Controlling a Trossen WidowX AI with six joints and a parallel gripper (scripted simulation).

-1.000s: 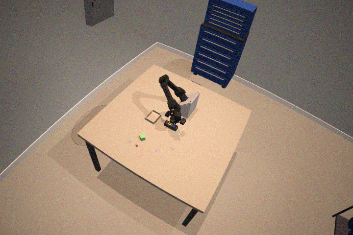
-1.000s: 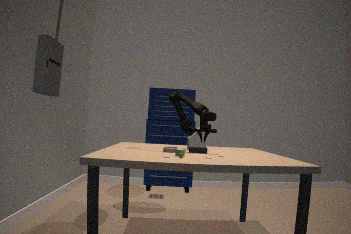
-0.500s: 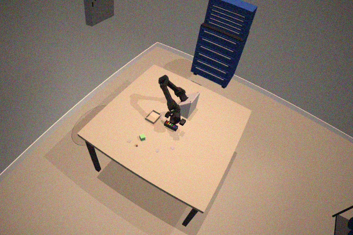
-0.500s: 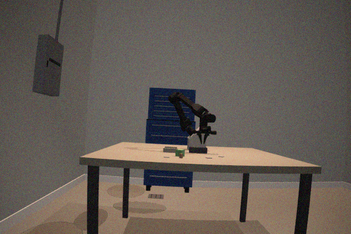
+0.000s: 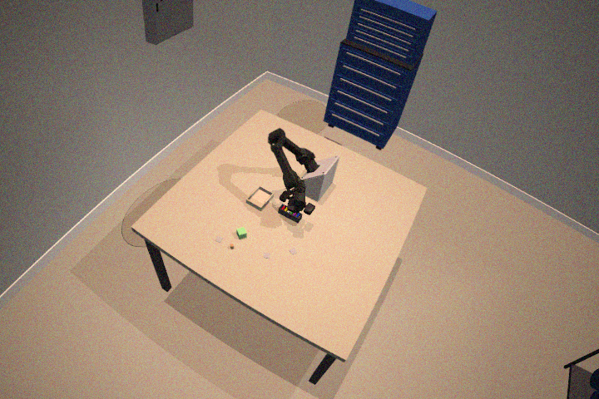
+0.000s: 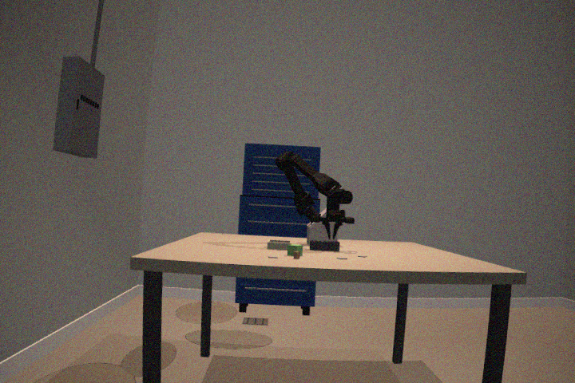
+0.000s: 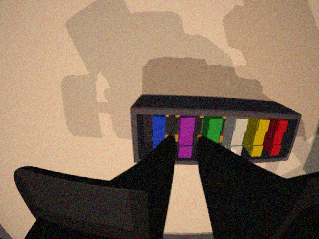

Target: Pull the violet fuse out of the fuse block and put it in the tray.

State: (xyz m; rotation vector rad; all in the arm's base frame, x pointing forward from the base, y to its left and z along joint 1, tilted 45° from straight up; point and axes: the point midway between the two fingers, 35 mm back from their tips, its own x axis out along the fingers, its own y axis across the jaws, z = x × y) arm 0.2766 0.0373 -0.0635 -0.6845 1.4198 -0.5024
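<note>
Over the dark rectangular fuse block (image 7: 214, 104) on the tan bench (image 5: 338, 291), I see my black hand (image 7: 185, 147) empty, fingers narrowly parted, astride the still-seated violet fuse (image 7: 186, 134).

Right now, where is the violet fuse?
In the wrist view the violet fuse stands in the dark rectangular fuse block, second from the left, between the blue fuse and the green fuse, just beyond the black tool.
</note>
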